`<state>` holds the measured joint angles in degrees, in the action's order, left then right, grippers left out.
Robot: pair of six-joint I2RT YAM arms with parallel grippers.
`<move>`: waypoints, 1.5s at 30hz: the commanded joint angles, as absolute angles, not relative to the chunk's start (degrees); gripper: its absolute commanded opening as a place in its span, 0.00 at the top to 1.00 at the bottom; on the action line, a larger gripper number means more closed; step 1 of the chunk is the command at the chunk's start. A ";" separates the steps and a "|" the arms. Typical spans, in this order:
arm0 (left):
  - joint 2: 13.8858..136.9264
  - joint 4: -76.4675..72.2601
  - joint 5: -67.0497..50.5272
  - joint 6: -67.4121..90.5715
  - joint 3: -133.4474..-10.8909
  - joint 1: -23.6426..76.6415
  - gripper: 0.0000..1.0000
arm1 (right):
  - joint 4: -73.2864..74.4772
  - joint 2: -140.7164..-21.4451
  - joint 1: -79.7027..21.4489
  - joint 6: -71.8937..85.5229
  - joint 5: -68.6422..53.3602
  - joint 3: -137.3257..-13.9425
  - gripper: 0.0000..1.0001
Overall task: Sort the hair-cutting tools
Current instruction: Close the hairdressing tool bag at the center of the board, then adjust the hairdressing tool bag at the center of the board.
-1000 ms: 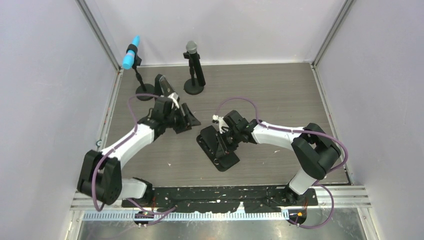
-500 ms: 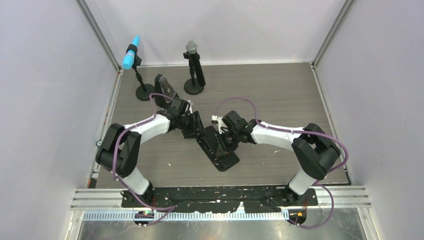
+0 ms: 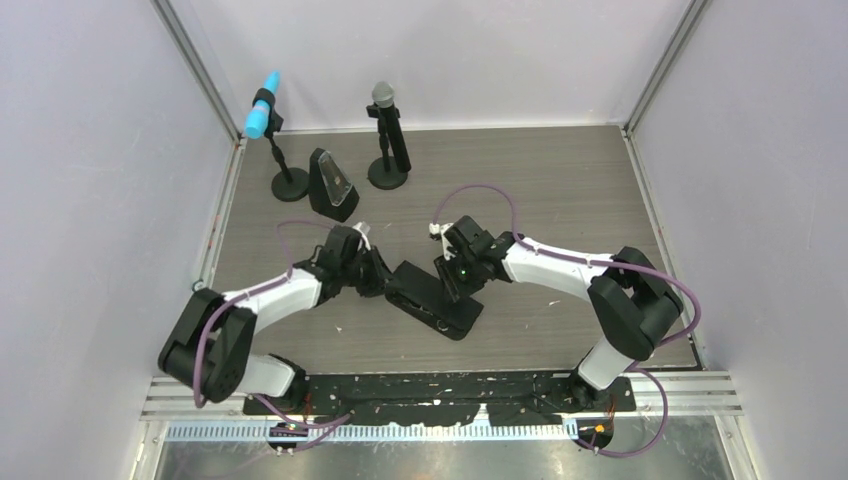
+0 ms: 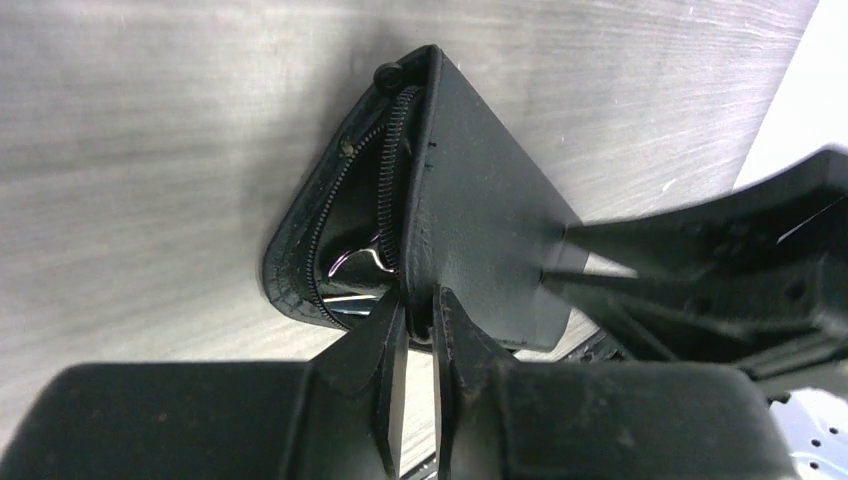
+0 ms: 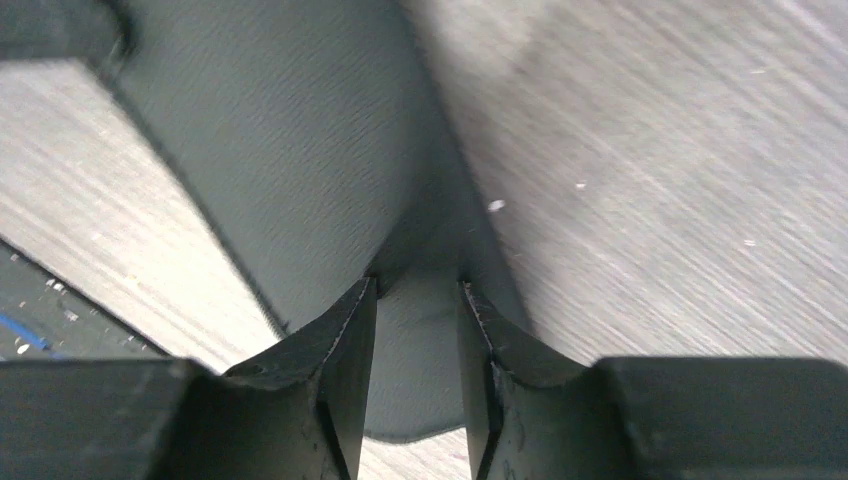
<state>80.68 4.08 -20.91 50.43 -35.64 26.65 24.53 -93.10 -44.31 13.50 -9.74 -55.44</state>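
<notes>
Pouch [image 3: 440,308] diagonal, mouth far-left, silver tool [image 4: 358,262] inside, axis hidden; left gripper [image 4: 418,312] pinches flap; right gripper [image 5: 415,290] astride fabric, grip unclear

No text, label, brand, number or sign can be read in any of the views — the black pouch [image 4: 480,210] shows only plain fabric and a zipper, with no print that can be made out.
</notes>
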 commanded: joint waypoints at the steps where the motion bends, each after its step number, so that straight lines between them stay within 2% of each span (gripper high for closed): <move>1: 74.53 0.91 -16.57 59.17 -26.72 32.31 0.89 | 26.70 -92.56 -43.33 12.85 -0.24 -58.48 0.58; 6: 67.32 -5.45 -9.40 69.16 -18.90 37.67 0.90 | 24.00 -81.72 -43.62 24.87 2.82 -54.27 0.47; 12: 63.70 -3.25 -5.92 69.44 -17.99 38.78 0.91 | 8.82 -61.82 -47.16 47.62 1.02 -33.44 0.30; 19: 64.10 -4.20 -5.80 69.87 -16.93 38.80 0.91 | 17.36 -50.82 -55.81 62.09 12.46 -26.35 0.28; 23: 63.47 -4.04 -5.41 69.96 -16.49 38.85 0.91 | 19.09 -45.74 -56.13 67.60 14.20 -21.02 0.31; 28: 63.99 -4.25 -5.25 70.04 -16.44 38.84 0.91 | 19.47 -46.36 -56.16 69.45 12.68 -17.90 0.33; 33: 65.73 -5.72 -6.12 70.49 -16.43 38.81 0.90 | 9.71 -50.13 -56.16 71.33 9.82 -13.72 0.40; 36: 66.09 -6.14 -6.50 70.50 -16.44 38.80 0.88 | 6.02 -53.13 -55.20 68.91 10.50 -13.80 0.50; 39: 65.66 -6.11 -6.61 70.49 -16.44 38.85 0.85 | 1.07 -56.81 -49.16 63.50 7.18 -15.73 0.60; 42: 64.46 -5.10 -6.20 70.20 -16.35 38.76 0.75 | -3.30 -63.69 -41.78 53.44 0.25 -18.63 0.77; 45: 61.09 -1.69 -4.63 69.01 -16.50 38.77 0.61 | -3.08 -71.09 -35.76 42.87 -4.18 -26.76 0.84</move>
